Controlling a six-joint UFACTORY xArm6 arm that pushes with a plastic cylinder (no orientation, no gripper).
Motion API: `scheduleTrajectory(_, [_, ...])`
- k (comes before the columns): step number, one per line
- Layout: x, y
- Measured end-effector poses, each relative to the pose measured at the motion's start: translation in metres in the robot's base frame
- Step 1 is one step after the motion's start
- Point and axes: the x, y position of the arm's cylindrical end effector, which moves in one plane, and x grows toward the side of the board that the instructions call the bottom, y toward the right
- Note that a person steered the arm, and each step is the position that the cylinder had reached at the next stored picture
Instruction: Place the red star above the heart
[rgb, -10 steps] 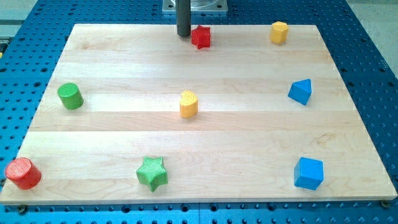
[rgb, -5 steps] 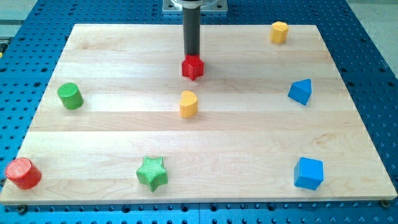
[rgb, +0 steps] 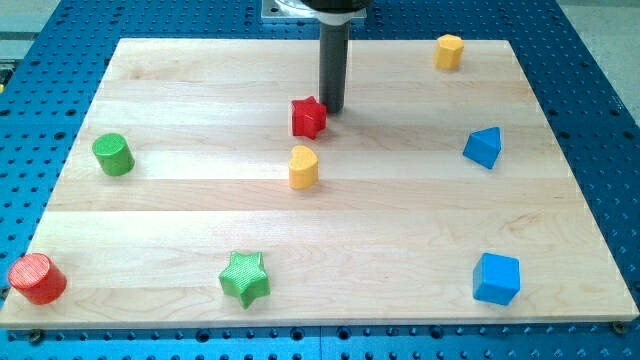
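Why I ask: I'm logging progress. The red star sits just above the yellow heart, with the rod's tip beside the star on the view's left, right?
One thing is wrong: my tip is on the view's right of the red star, not its left. The camera view shows it. The star does sit just above the yellow heart.

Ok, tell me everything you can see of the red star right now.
The red star is a small, chunky block, matte red, looking like ridged plastic, lying flat on the wooden board. It sits in the upper middle of the view, just above the yellow heart, with a narrow strip of bare wood between them. My tip stands right beside its upper-right point; whether they touch I cannot tell. No block but the heart is near it.
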Motion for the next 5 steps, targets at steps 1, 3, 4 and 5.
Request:
scheduleTrajectory(1, [0.007, -0.038])
scheduleTrajectory(3, [0.076, -0.039])
scheduleTrajectory(4, [0.077, -0.037])
scheduleTrajectory(5, [0.037, -0.002])
